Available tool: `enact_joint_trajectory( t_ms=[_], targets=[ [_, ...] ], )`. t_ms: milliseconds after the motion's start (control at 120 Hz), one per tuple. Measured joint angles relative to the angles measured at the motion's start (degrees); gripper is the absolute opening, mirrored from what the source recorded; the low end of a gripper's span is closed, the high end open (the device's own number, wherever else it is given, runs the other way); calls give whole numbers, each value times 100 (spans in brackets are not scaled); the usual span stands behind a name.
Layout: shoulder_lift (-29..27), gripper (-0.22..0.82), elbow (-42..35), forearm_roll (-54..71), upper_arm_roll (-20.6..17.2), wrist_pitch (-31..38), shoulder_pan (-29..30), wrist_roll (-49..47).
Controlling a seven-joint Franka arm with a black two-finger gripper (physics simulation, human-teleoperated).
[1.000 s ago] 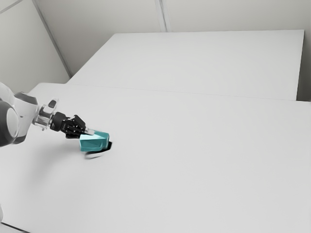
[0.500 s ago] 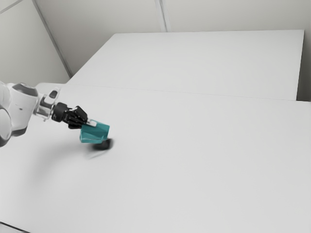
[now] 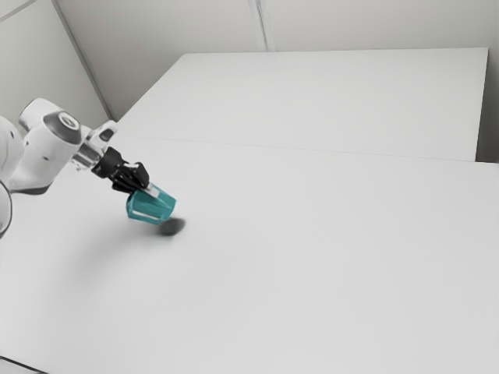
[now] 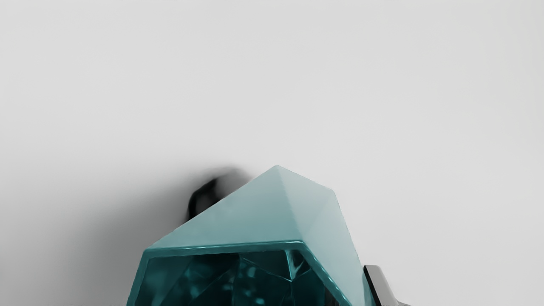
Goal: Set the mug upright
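Note:
My gripper (image 3: 146, 188) holds the teal faceted mug (image 3: 148, 208) above the table in the exterior view. The mug is tilted, with its shadow on the surface just below and to the exterior view's right. In the wrist view the open mouth of the mug (image 4: 255, 227) faces back toward my hand. My gripper (image 4: 355, 294) is shut on the mug's side wall there: one fingertip (image 4: 379, 282) presses the outside, and a dark sliver inside the rim looks like the other. The handle cannot be made out.
A wide white table (image 3: 312, 257) lies beneath the mug and reaches far to the exterior view's right. Behind it is another flat white surface (image 3: 327, 101), with pale walls (image 3: 171, 27) beyond.
My gripper has raised the mug off the table. The hand has tipped to point more steeply downward, the mug tilting with it, and the arm's wrist has risen.

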Motion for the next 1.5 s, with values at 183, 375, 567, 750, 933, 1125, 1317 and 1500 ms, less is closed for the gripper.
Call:
enact_joint_trajectory(
  t_ms=[183,375,567,750,933,1125,1317,1500],
  targets=[
    [-39,-17,18,793,-270,431,-36,-379],
    [-38,-17,78,1759,-620,825,-36,-885],
    [-27,-17,159,2763,-1010,1094,-36,-1511],
    [-16,-17,169,3548,-1259,1197,-45,-2173],
    [43,-17,183,4056,-1376,1239,-43,-2766],
    [313,-18,358,4260,-1399,1317,-159,-3242],
    [520,-18,467,4339,-1400,1346,-171,-3607],
    [601,-17,468,4356,-1400,1356,-170,-3862]
  ],
)
